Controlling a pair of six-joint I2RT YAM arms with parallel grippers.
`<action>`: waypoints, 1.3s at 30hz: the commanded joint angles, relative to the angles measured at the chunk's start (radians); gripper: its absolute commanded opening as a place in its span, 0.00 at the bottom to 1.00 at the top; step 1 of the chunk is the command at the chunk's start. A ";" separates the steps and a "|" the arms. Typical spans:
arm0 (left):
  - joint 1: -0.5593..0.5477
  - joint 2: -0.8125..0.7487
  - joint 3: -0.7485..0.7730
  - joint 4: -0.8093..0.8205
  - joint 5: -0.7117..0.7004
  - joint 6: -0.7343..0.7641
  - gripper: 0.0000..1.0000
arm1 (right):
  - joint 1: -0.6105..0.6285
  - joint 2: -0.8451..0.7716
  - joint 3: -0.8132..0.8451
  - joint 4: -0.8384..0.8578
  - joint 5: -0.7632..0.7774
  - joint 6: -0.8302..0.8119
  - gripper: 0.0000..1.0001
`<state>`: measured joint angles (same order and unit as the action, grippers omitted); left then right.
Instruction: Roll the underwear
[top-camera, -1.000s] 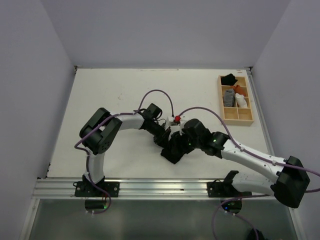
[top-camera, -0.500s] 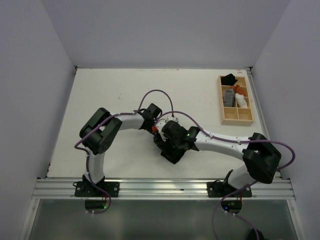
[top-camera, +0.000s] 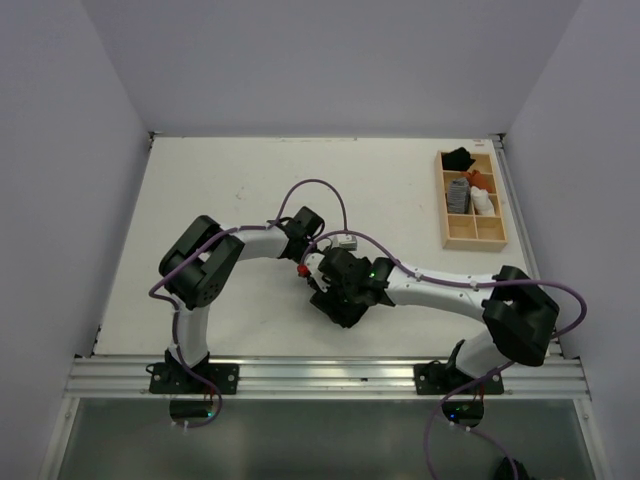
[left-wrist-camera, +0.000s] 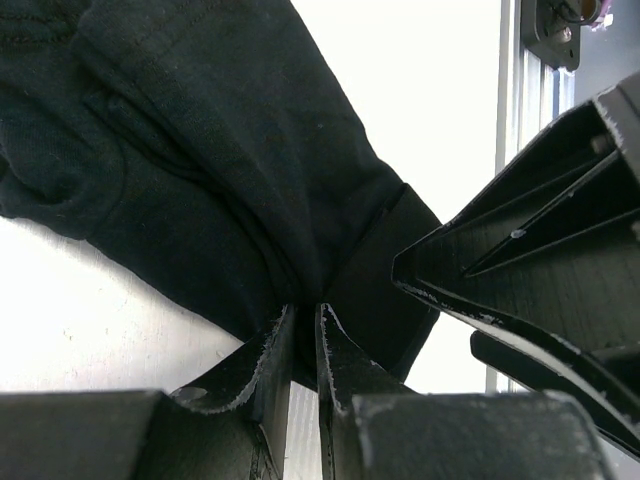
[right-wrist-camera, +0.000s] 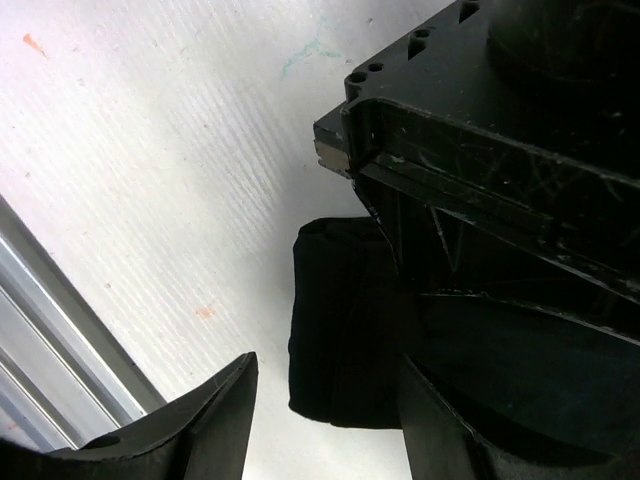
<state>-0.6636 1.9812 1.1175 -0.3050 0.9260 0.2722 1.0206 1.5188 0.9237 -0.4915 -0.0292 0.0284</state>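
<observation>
We see the left arm (top-camera: 215, 262) and the right arm (top-camera: 450, 292) built of white tubular links between bulky black joint housings, with small green lights on some joints. Thin purple cables (top-camera: 318, 186) loop along them, and a red fitting (top-camera: 303, 268) shows near the wrists. The fingers (left-wrist-camera: 265, 365) are matte black with pale, scuffed edges.

— Entry: legible text, labels, brands, numbers. Any recorded?
— None. Nothing readable was found in any of the three views.
— The underwear (left-wrist-camera: 200, 150)?
— Plain black fabric; no tag or print was visible.
— The wooden tray (top-camera: 461, 228)?
— It was too small from above to make out any lettering.
</observation>
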 joint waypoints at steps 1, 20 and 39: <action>-0.010 0.025 0.007 -0.022 -0.096 0.042 0.18 | 0.007 0.021 0.015 0.010 0.011 -0.016 0.60; -0.010 0.005 0.018 -0.032 -0.127 -0.010 0.20 | 0.006 0.106 0.020 0.016 0.038 0.002 0.21; 0.102 -0.200 -0.053 -0.023 -0.233 -0.214 0.46 | -0.158 0.044 -0.167 0.228 -0.268 0.232 0.00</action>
<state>-0.5991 1.8599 1.0786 -0.3546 0.6811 0.0834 0.9062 1.5471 0.7937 -0.2291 -0.2314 0.1852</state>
